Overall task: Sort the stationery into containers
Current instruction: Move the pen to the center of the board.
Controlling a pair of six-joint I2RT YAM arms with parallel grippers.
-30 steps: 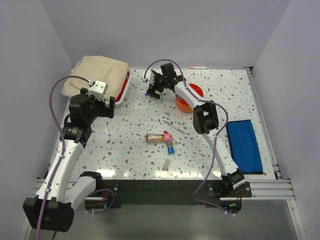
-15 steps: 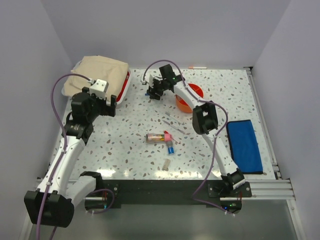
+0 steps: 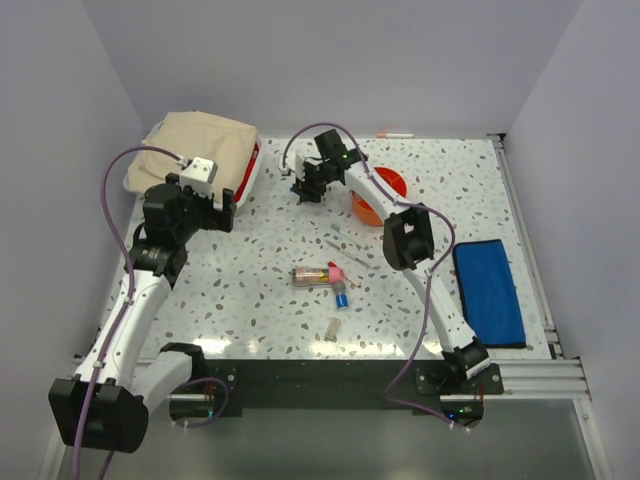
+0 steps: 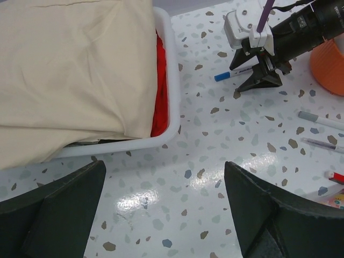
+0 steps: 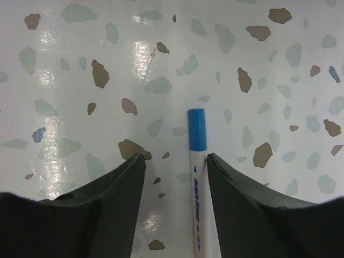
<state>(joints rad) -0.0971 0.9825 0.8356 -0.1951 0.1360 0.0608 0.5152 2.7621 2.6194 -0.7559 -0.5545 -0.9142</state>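
A white pen with a blue cap (image 5: 196, 134) lies on the speckled table between my right gripper's (image 5: 175, 158) open jaws, close against the right finger (image 5: 242, 204). In the top view that gripper (image 3: 308, 187) reaches down at the back centre, left of the orange tub (image 3: 372, 207), which the arm partly hides. The same pen (image 4: 228, 74) and tub (image 4: 329, 67) show in the left wrist view. A clear tube (image 3: 312, 274), pink marker (image 3: 335, 270), blue marker (image 3: 342, 297), small cap (image 3: 334, 327) and thin pens (image 3: 345, 243) lie mid-table. My left gripper (image 4: 164, 166) is open and empty.
A white basket (image 4: 171, 70) holding a beige cloth bundle (image 3: 200, 150) stands at the back left, just beyond my left gripper (image 3: 222, 205). A flat blue mat (image 3: 490, 290) lies at the right. One pen (image 3: 395, 134) lies against the back wall.
My right gripper has moved a little toward the front over the blue-capped pen. My left arm has shifted slightly.
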